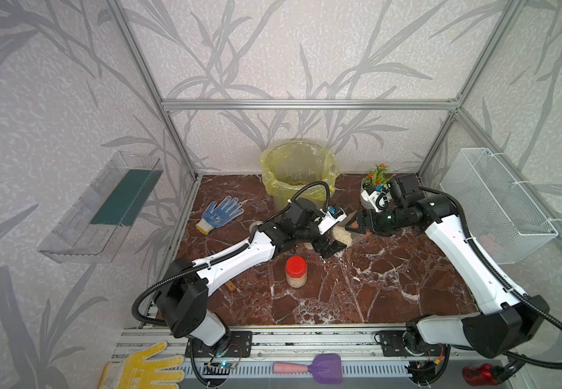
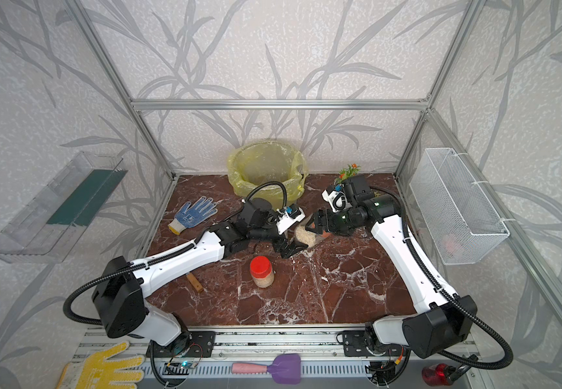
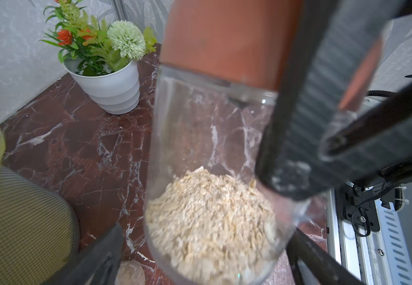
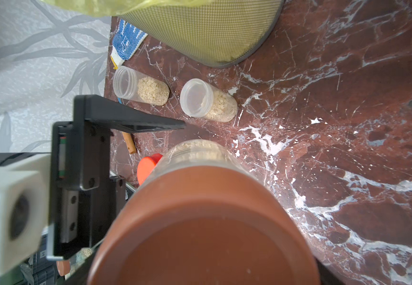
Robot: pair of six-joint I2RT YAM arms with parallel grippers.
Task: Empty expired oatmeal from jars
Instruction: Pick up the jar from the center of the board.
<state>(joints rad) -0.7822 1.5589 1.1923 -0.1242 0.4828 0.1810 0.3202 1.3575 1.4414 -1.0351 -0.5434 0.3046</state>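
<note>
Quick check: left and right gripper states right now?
Left gripper: open, jaws astride the jar base.
Right gripper: shut on the jar's brown lid.

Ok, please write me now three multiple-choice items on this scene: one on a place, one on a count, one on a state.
1. Where does the red-lidded jar stand? A in the bin; B in the wire basket; C on the table.
2. How many jars have clear lids? A one; B two; C four.
3. The jar at the right tool is: A closed by its brown lid; B open, its lid on the table; C broken.
Key: 1 C, it stands upright on the table. 2 B, the right wrist view shows two clear-lidded jars. 3 A, the brown lid sits on the jar and the right tool grips it.
</note>
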